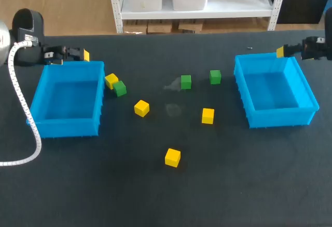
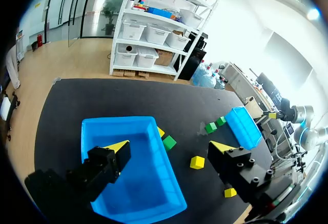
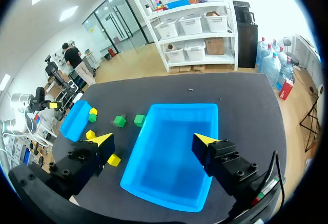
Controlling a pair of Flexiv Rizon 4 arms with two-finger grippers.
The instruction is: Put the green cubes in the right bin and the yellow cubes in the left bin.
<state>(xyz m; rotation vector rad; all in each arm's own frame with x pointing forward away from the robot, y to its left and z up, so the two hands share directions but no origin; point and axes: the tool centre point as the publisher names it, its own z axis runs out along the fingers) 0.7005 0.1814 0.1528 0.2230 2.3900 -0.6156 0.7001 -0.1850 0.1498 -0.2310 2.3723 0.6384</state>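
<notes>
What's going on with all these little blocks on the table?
Two robot arms are to sort cubes by colour into two blue bins. Nothing is sorted yet: the green cubes and yellow cubes lie on the table between the empty bins. The left end effector hangs at the left bin, the right end effector at the right bin, both open and empty.
</notes>
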